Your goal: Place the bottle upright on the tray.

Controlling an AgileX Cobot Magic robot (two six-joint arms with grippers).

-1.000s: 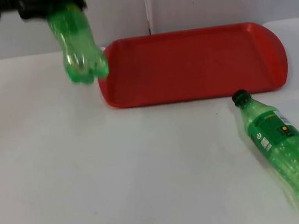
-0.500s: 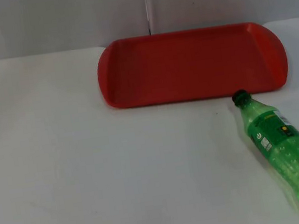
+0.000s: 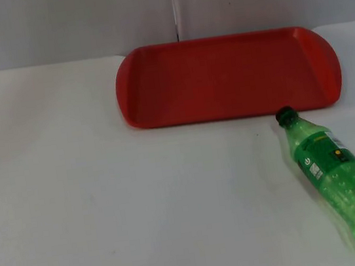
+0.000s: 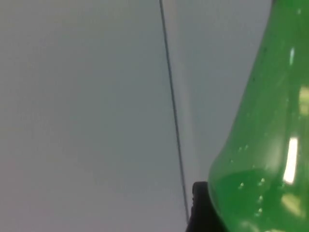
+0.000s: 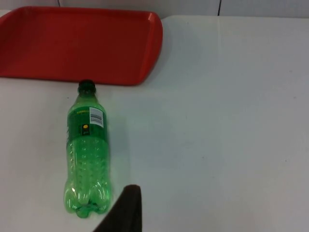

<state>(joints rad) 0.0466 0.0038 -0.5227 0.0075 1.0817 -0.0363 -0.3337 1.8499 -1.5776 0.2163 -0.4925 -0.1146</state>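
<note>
A green plastic bottle lies on its side on the white worktop at the lower right of the top view, its base toward the near edge and its dark green cap pointing up-left, toward the tray. The cap sits just in front of the tray's near rim, close to it but apart. The bottle's label faces up, with a white barcode patch seen from the right wrist view.

Beyond it, a red tray rests flat on the worktop in the upper middle of the top view, its long side running left to right and its far edge close to the grey partition wall.

The right gripper hangs above the worktop near the lying bottle's base; one black fingertip is visible, and whether its fingers are open or closed cannot be told.

In the left wrist view, the left gripper's fingers are clamped on a second green bottle, held up before the partition wall.
</note>
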